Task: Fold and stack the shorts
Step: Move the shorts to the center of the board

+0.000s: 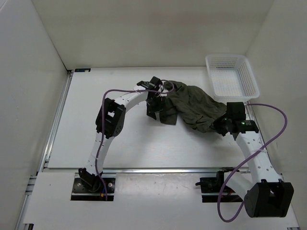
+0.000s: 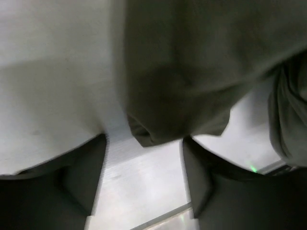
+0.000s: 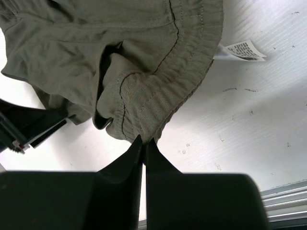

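Top view: far, high behind me, facing 12 o'clock. My wrist views: close over the bench [image 1: 124,148], all sharing the shorts [image 1: 192,106].

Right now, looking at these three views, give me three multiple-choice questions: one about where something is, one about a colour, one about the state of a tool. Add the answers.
1. Where does the white basket stand on the table?
A. Near left corner
B. Far right corner
C. Middle of the near edge

2. What colour are the shorts?
A. Dark olive green
B. Red
C. Bright blue

3. How is the right tool?
A. Wide open over the basket
B. Shut on the waistband of the shorts
C. Out of every view

Answers:
1 B: the top view shows it at the table's far right corner.
2 A: the fabric is olive green in all three views.
3 B: the right wrist view shows its fingers pressed together on the waistband's edge.
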You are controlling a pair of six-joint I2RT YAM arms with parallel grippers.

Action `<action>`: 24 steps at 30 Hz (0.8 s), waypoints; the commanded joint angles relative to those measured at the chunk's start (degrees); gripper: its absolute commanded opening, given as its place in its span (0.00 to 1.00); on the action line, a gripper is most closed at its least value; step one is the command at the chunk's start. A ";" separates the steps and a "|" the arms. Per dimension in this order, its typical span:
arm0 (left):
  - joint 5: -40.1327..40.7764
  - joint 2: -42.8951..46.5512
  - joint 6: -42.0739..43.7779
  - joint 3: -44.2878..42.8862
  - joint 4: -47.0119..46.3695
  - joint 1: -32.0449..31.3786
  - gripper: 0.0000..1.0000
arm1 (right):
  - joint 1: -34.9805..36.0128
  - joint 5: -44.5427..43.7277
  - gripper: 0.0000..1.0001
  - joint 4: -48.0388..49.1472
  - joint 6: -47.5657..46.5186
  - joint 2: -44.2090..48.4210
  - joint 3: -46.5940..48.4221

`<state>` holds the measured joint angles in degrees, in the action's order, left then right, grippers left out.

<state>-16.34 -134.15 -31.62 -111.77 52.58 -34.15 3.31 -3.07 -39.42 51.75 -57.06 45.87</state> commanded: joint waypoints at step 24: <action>7.73 27.25 9.91 -18.43 13.78 29.48 0.10 | -1.99 2.37 0.00 0.04 -19.04 -14.85 41.26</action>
<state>-11.40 -115.15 -25.28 -134.45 62.63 -7.60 2.90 3.22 -38.26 38.22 -75.94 86.59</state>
